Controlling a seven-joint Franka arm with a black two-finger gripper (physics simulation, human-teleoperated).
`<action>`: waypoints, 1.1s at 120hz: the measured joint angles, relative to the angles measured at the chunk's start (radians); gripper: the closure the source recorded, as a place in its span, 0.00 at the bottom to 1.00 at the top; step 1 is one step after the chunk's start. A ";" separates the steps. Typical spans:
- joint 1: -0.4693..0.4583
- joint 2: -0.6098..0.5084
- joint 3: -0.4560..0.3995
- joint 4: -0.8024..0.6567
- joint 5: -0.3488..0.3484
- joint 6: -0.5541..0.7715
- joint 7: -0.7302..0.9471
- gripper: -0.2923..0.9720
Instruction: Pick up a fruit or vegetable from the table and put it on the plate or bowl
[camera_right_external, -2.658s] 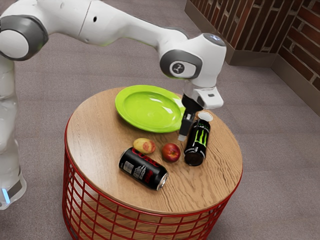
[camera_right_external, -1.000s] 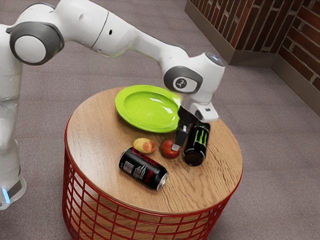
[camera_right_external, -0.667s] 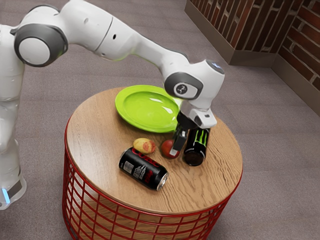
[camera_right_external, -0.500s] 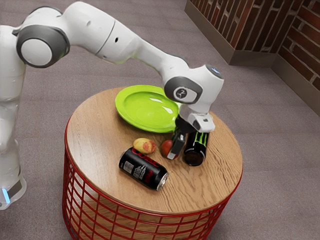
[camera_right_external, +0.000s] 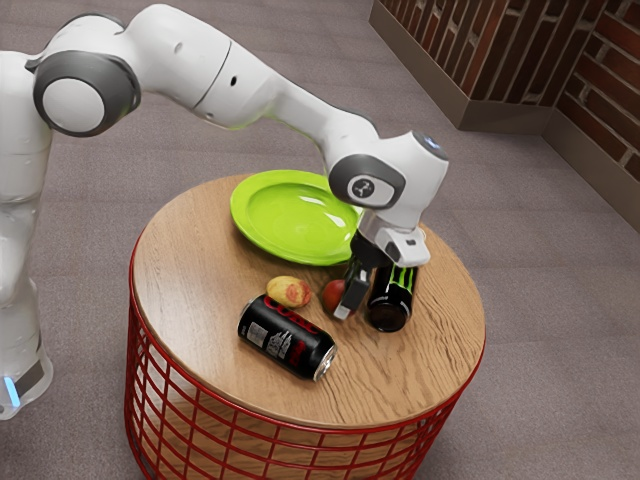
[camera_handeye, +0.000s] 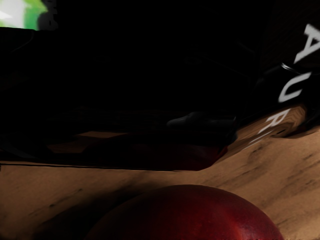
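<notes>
A red apple (camera_right_external: 331, 295) lies on the round wooden table (camera_right_external: 200, 270), between a yellowish fruit with a red patch (camera_right_external: 288, 291) and an upright black energy-drink can (camera_right_external: 390, 295). My gripper (camera_right_external: 345, 298) is down at the apple, open, with one finger (camera_right_external: 346, 302) in front of the apple's right side and the other hidden behind it. In the wrist view the apple (camera_handeye: 185, 215) bulges just under my hand. A lime green plate (camera_right_external: 295, 215) rests at the back of the table, beyond the gripper.
A black and red soda can (camera_right_external: 285, 337) lies on its side near the table's front. The energy-drink can (camera_handeye: 295, 75) stands very close beside my hand. The table has a red wire basket base (camera_right_external: 200, 420). A brick wall (camera_right_external: 560, 50) lies far behind.
My hand has come down from above the energy-drink can and shifted toward the exterior view's left, ending low around the apple. In the last half second it barely moved.
</notes>
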 joint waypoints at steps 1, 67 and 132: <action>0.000 0.000 0.000 0.000 0.002 0.000 0.000 0.20; -0.011 0.002 -0.028 0.035 0.089 -0.092 -0.032 0.41; 0.014 -0.023 0.030 0.237 0.162 -0.211 -0.074 0.43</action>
